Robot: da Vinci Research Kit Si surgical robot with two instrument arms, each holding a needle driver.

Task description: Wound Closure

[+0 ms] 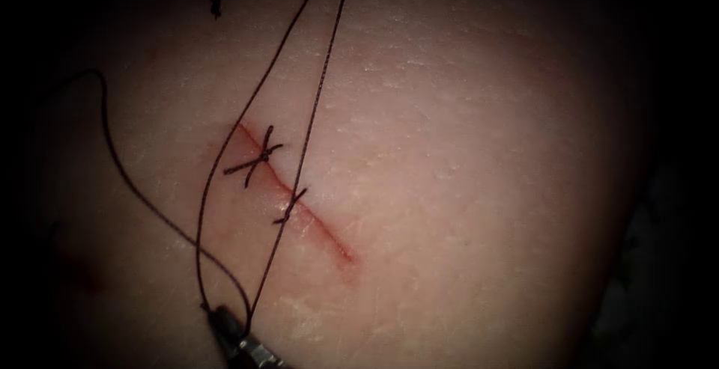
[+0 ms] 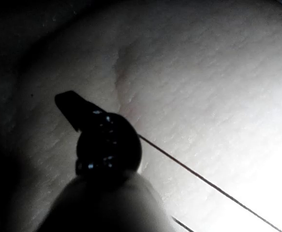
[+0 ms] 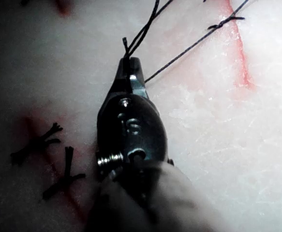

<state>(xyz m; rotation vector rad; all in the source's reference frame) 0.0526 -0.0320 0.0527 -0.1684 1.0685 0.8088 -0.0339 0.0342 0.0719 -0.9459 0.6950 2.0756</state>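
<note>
The cut (image 1: 299, 204) runs slantwise across the tissue (image 1: 464, 152). A knotted stitch with short cut ends (image 1: 258, 158) crosses its upper part, and a second stitch (image 1: 290, 208) sits lower down. My right tool (image 1: 217, 315) is low and left of the cut, jaws shut on the thread (image 1: 314, 107) where several strands meet. Two strands rise past the top edge, and another loops out left. Close up, the right tool (image 3: 128, 63) pinches the thread (image 3: 145, 29). My left tool (image 2: 66, 100) is a dark shape over the tissue, a thread (image 2: 203, 179) running by it.
A small thread scrap (image 1: 216, 2) lies on the tissue at the upper left. Two older stitches with cut ends (image 3: 34, 142) (image 3: 63, 176) sit on a separate red mark beside the right tool. A faint red stain (image 1: 82, 272) marks the tissue at the lower left.
</note>
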